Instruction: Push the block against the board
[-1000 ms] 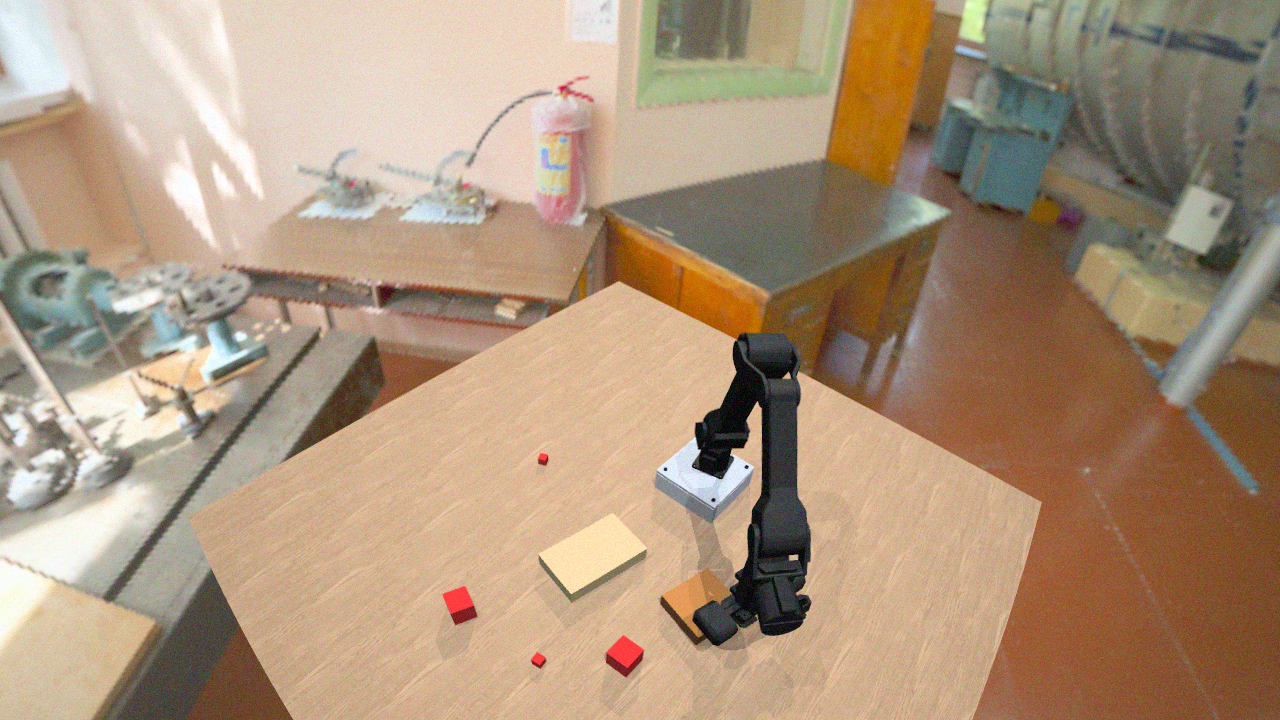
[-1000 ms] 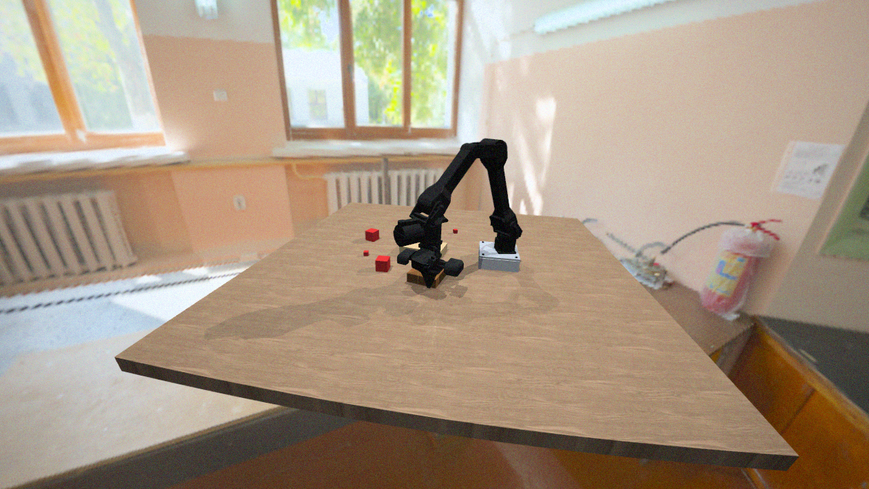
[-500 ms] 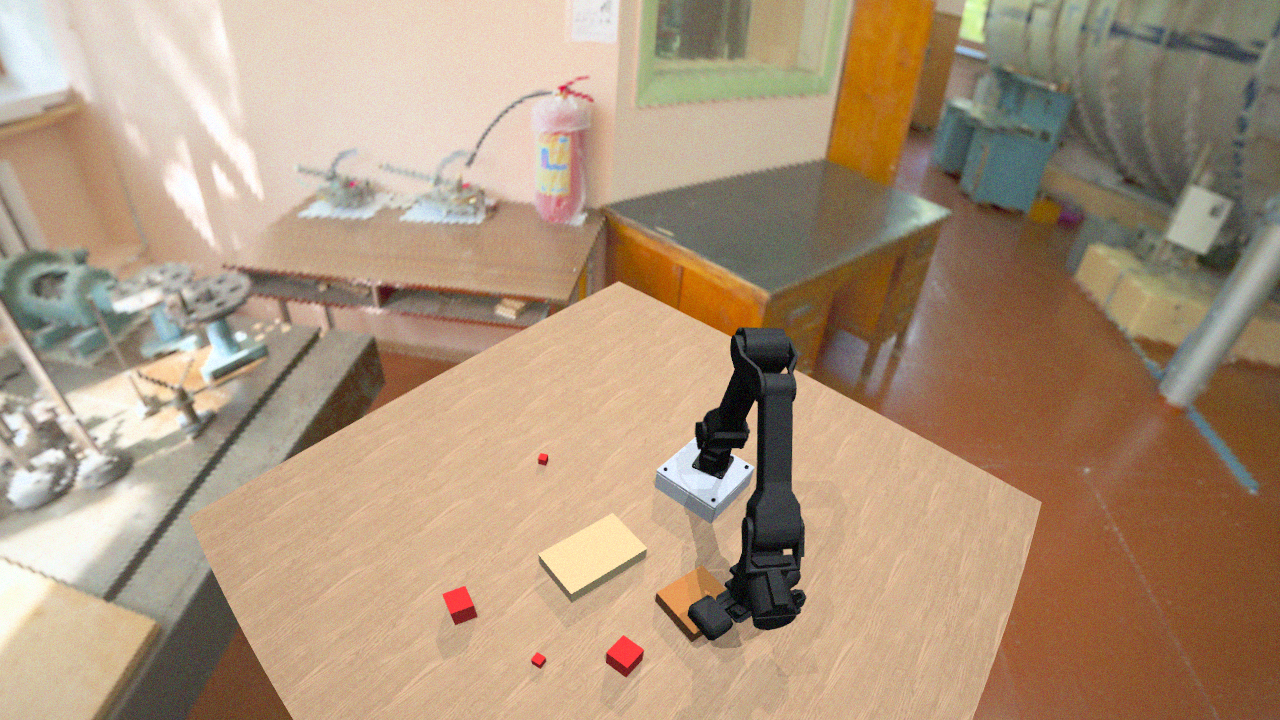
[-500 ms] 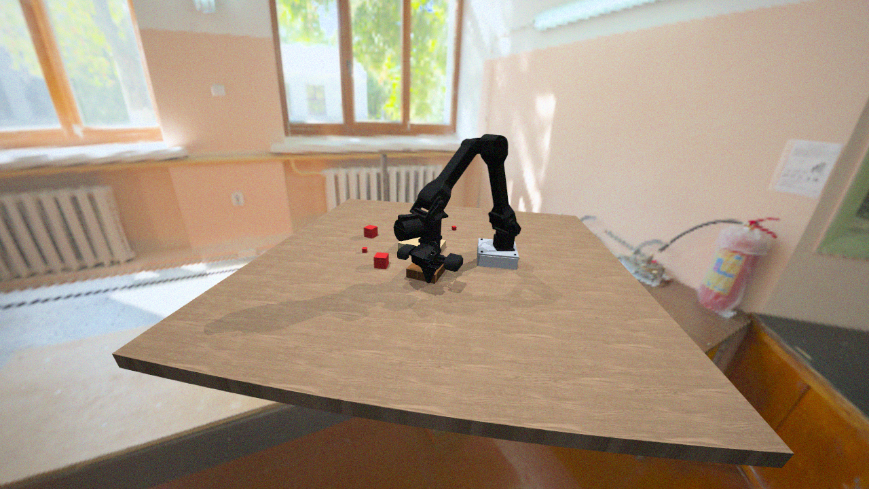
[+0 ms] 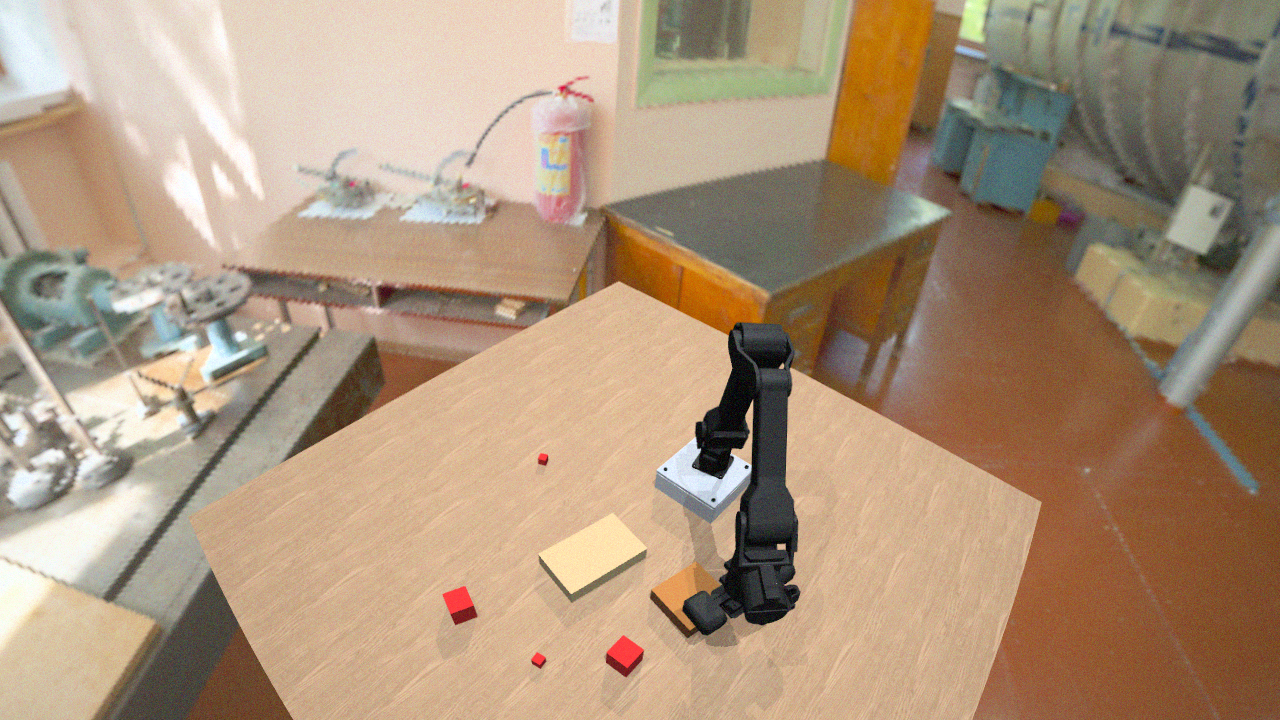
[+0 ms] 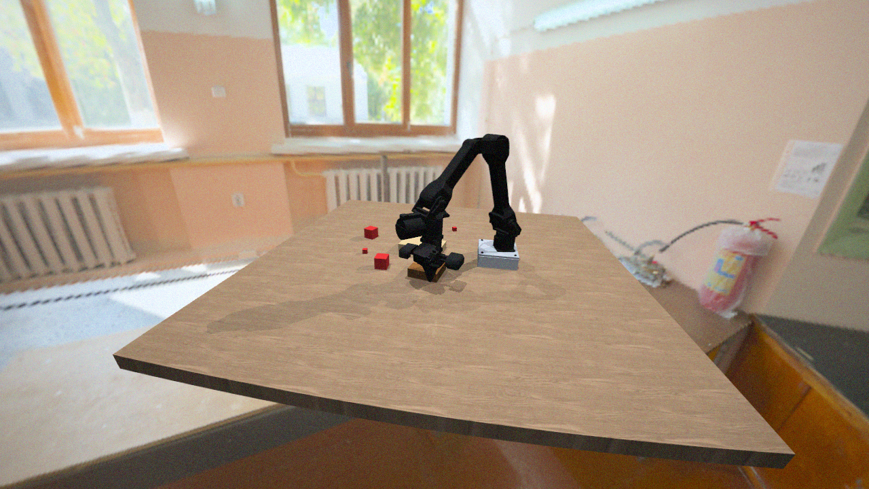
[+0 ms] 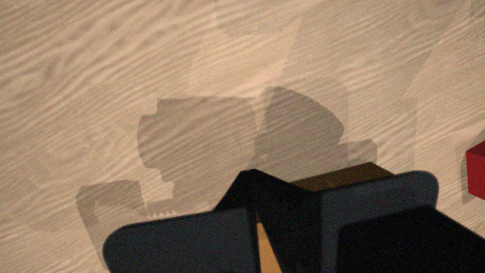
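The square block (image 5: 677, 594) (image 6: 419, 274) (image 7: 341, 177) is orange-brown with dark sides and lies flat, partly hidden by the gripper. The board (image 5: 592, 555) (image 6: 413, 242) is pale yellow and lies flat to its left in the top view. A strip of table shows between them, so they are apart. My gripper (image 6: 432, 277) (image 7: 248, 177) is shut and empty. Its tips are low, at the block's side facing the exterior camera, on the side away from the board. I cannot tell whether they touch the block. In the top view the tips are hidden.
A large red cube (image 5: 624, 655) (image 6: 381, 261) (image 7: 478, 171) lies near the block. Another large red cube (image 5: 460, 605) (image 6: 371, 232) is beyond the board. Two tiny red cubes (image 5: 537, 660) (image 5: 543, 459) lie farther off. The arm's grey base (image 5: 698, 497) (image 6: 497, 261) stands behind.
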